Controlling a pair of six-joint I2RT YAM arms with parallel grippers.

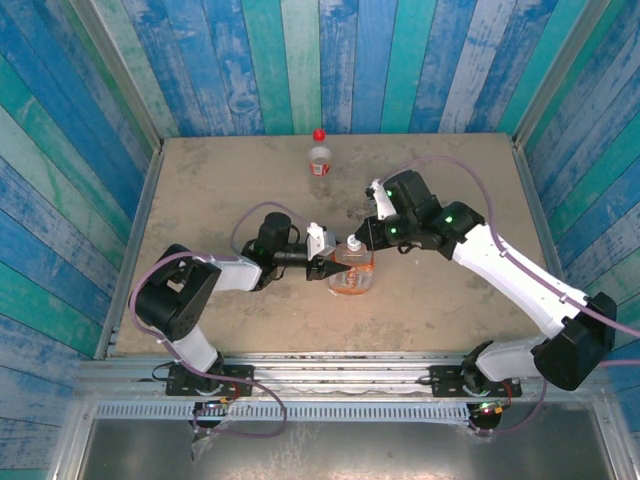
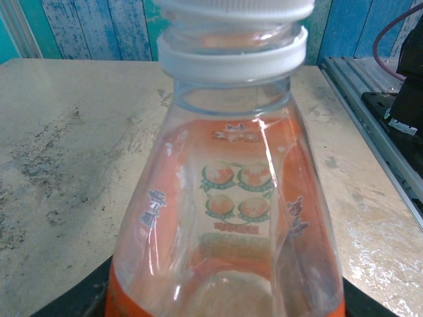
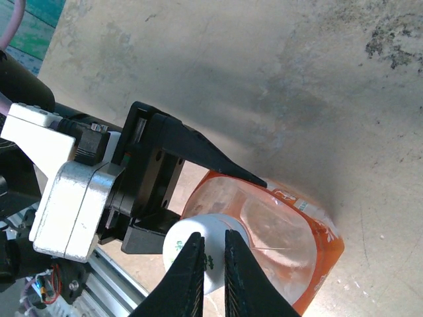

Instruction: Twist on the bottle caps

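The wider bottle (image 1: 352, 275) with the orange label stands upright at mid-table. My left gripper (image 1: 333, 265) is shut on its body from the left, and its black fingers (image 3: 218, 162) flank the bottle (image 3: 284, 238). The white cap (image 3: 180, 246) sits on the neck (image 2: 234, 59). My right gripper (image 3: 213, 238) hangs directly over that cap (image 1: 353, 245), shut to a narrow slit with its tips at the cap's top. The slim bottle (image 1: 319, 160) stands at the back of the table with the red cap (image 1: 319, 134) on it.
Bare beige tabletop (image 1: 450, 180) lies all around, closed in by blue plank walls on three sides. A metal rail (image 2: 370, 119) runs along the near edge, where the arm bases (image 1: 480, 375) are bolted.
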